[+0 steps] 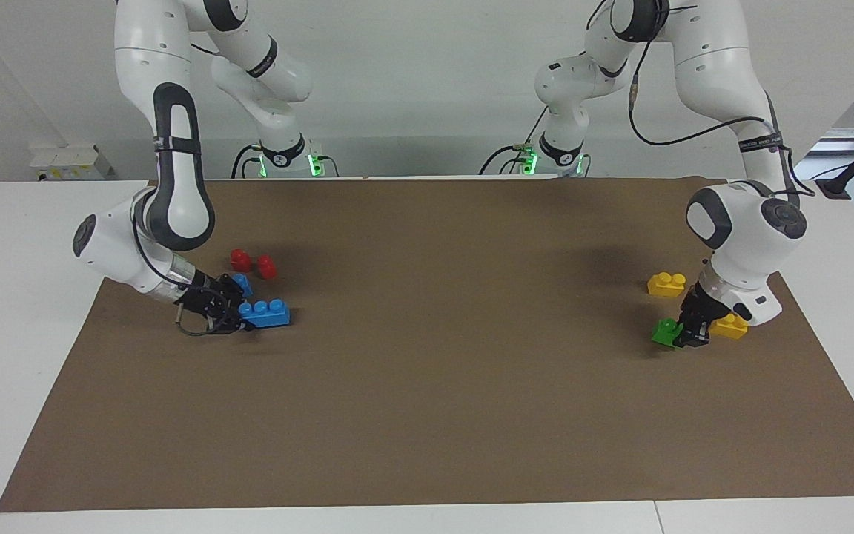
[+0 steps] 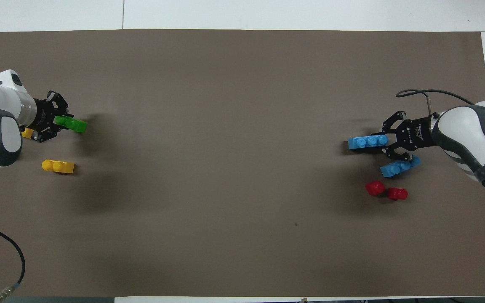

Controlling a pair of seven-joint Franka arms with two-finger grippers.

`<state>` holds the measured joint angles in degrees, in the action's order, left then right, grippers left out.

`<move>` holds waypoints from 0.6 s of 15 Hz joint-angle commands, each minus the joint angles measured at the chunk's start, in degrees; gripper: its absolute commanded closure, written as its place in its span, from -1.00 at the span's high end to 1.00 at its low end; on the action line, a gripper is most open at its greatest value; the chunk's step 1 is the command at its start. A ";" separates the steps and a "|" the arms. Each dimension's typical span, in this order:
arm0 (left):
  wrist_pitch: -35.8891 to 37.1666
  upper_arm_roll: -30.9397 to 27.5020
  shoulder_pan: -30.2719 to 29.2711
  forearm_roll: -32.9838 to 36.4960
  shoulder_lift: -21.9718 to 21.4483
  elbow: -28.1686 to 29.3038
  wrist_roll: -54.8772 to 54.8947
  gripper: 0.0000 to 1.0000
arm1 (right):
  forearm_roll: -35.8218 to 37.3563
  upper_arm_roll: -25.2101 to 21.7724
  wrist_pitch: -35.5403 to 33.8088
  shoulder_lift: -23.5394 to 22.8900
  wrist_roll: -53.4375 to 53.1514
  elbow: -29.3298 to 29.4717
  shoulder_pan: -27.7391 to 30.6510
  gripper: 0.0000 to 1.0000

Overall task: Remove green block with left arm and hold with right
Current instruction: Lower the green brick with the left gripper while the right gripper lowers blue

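Observation:
At the left arm's end of the mat, the green block (image 1: 665,331) (image 2: 72,123) is a small two-stud brick, and my left gripper (image 1: 691,335) (image 2: 58,122) is shut on it. It hangs very low over the brown mat, and I cannot tell whether it touches. At the right arm's end, my right gripper (image 1: 232,317) (image 2: 387,141) is shut on one end of a blue three-stud brick (image 1: 265,313) (image 2: 367,142), also held low over the mat.
One yellow brick (image 1: 666,284) (image 2: 58,166) lies nearer to the robots than the green block. Another yellow brick (image 1: 729,326) (image 2: 26,133) is partly hidden by the left wrist. A second blue brick (image 1: 241,283) (image 2: 399,167) and two red pieces (image 1: 240,259) (image 2: 374,187) lie beside the right gripper.

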<state>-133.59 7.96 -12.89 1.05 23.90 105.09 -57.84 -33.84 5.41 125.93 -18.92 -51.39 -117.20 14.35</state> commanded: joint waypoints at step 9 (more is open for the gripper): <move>-0.01 0.48 0.14 1.77 0.79 -1.63 2.91 1.00 | 1.66 0.30 -4.79 2.21 -3.35 1.96 0.15 0.87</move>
<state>-134.64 8.49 -12.85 1.79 24.05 104.88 -55.47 -33.83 5.59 124.90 -18.67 -52.00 -116.78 14.31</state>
